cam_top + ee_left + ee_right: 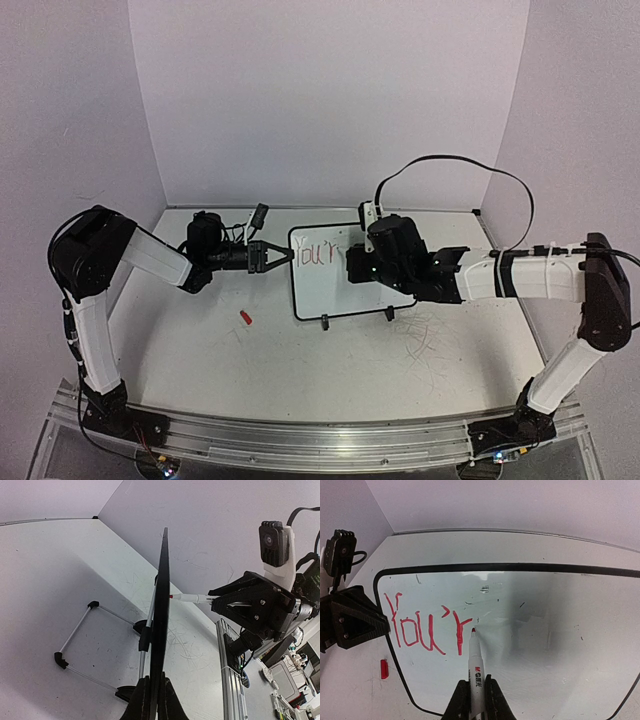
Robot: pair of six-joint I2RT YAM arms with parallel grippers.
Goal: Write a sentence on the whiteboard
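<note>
whiteboard: stood mid tbl, btwn the two grippers; propped on a wire stand, near upright, seen edge-on from the left wrist.
sentence: only red "You'r" was written, at the board's top-left corner area; rest of the board was bare white.
L gripper: fingers closed narrow on the board's left edge, pinching the black frame.
R gripper: fingers clamped on the marker, barrel sticking out fwd btwn them.
marker tip: red, at the board face just right of the "r"; from the left wrist it looked touching.
red piece: small, lay on tbl front-left of the board, apart from it.
tbl marks: grey scribbles near the board's right foot.
</note>
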